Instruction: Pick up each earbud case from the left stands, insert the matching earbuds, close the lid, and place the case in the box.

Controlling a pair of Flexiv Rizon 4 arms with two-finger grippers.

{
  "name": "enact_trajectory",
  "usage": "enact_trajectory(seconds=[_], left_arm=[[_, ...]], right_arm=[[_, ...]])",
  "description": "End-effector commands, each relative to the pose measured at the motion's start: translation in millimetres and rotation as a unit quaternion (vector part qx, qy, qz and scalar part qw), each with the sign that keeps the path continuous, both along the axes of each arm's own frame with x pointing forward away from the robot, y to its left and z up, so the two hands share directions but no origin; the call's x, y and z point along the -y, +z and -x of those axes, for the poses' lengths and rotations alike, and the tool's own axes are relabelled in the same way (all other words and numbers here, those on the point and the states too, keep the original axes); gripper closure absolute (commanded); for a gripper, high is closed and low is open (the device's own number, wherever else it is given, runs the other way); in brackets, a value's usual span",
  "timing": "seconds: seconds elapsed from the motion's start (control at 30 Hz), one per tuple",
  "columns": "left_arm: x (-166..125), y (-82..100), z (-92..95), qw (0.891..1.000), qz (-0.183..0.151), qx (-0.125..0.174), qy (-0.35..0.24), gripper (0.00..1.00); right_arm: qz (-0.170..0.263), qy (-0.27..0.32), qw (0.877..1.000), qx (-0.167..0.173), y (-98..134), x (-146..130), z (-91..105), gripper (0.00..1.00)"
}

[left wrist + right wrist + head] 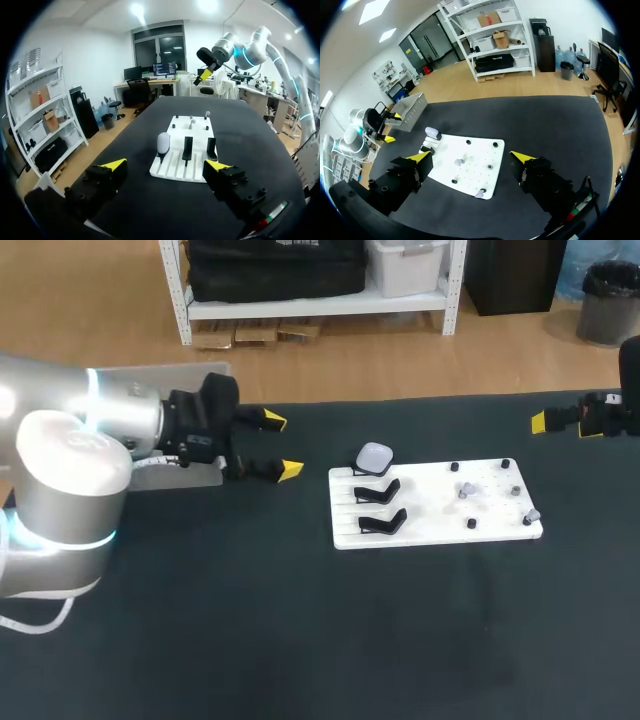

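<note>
The left gripper is spread and empty. The earbud case sits straight ahead on its stand, at the near end of the white board. The right gripper, likewise spread and empty, hangs well beyond it, so the left arm looks nearer.

Left arm sits over at the left side, left gripper spread wide. Right gripper is spread wide too, hanging way off to the right.

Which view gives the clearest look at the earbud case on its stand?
Left wrist view: the earbud case sits upright, straight ahead of the open left tool, beside two empty stands. The head view shows the earbud case from above; in the right wrist view it is small.
</note>
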State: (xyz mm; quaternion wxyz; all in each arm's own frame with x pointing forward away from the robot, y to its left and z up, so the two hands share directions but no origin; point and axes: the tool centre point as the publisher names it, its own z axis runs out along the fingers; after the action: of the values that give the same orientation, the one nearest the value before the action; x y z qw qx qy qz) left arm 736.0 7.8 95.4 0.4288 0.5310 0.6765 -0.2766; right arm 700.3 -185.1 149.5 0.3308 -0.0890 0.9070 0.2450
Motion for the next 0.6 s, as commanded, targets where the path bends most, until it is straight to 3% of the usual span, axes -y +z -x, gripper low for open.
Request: enact_trajectory(seconds=[0.03,0.3,0.6], left_arm=[[-0.3,-2.2,-0.1,1.0,0.004,0.003,0.0,0.0],[24.9,-15.9,-8.7,1.0,0.017,-0.017,-0.012,0.0],[51.0,-28.3,-22.7,0.999,0.001,-0.039,-0.024,0.0]], right_arm=[[-0.001,0.001,1.0,0.0,-0.2,0.5,-0.6,0.0],[-0.001,0.001,1.0,0.0,-0.2,0.5,-0.6,0.0],[-0.001,0.001,1.0,0.0,-0.2,0.5,-0.6,0.0]])
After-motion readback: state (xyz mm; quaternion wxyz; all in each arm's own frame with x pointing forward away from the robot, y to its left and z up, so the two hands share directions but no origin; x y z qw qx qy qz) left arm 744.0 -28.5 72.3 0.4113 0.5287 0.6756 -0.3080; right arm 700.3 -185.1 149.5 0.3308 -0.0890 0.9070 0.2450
